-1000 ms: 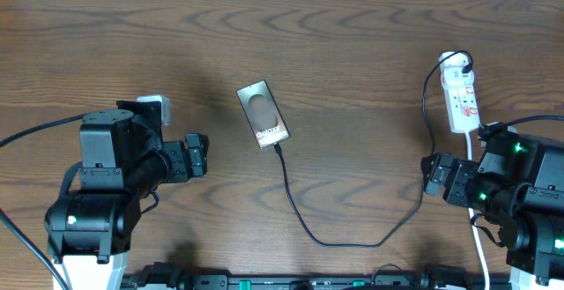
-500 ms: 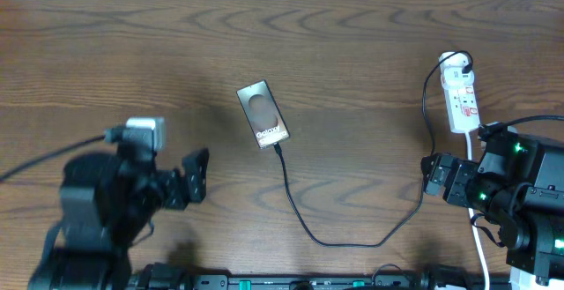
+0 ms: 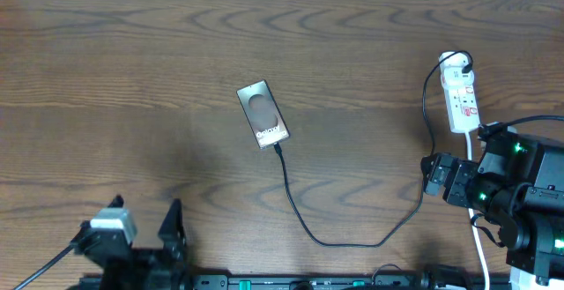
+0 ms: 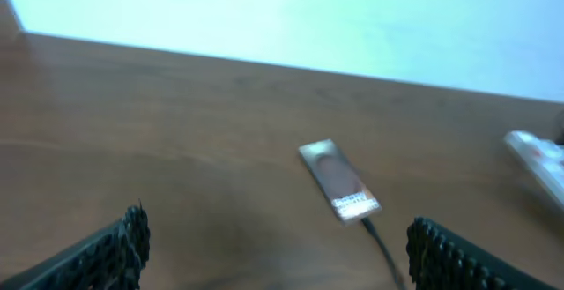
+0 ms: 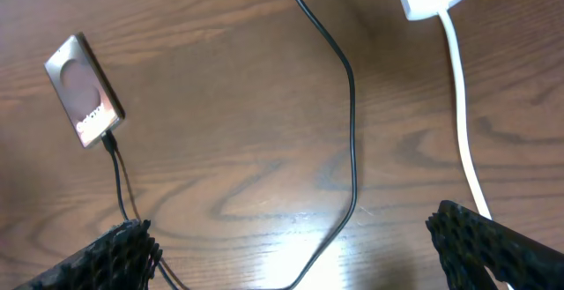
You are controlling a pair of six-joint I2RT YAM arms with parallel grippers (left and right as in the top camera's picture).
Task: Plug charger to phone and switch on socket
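1. The phone (image 3: 263,115) lies flat on the wooden table (image 3: 132,52), slightly left of centre. Its long axis is set on a slant, and the end marked "Galaxy" is turned toward the robot and a little to the right.
2. The plug tip (image 3: 276,147) of the charger (image 3: 300,219) is seen against the phone's near short edge. Whether it is fully seated cannot be told.
3. From the tip the thin black cable is led toward the robot. It is then swept right in a wide curve and carried up to the black plug (image 3: 460,61) at the far end of the socket (image 3: 460,96).
4. The socket is placed near the right edge of the table, well apart from the phone, with its long axis running from far to near. A white cord (image 3: 480,237) is led from its near end. The state of its switch cannot be told.
5. The left gripper (image 4: 278,241) is held high at the near left edge and aimed across the table at the phone. Its fingers are spread wide and nothing is held.
6. The right gripper (image 5: 295,237) is held above the cable's curve, just near of the socket. Its fingers are likewise spread wide and nothing is gripped.
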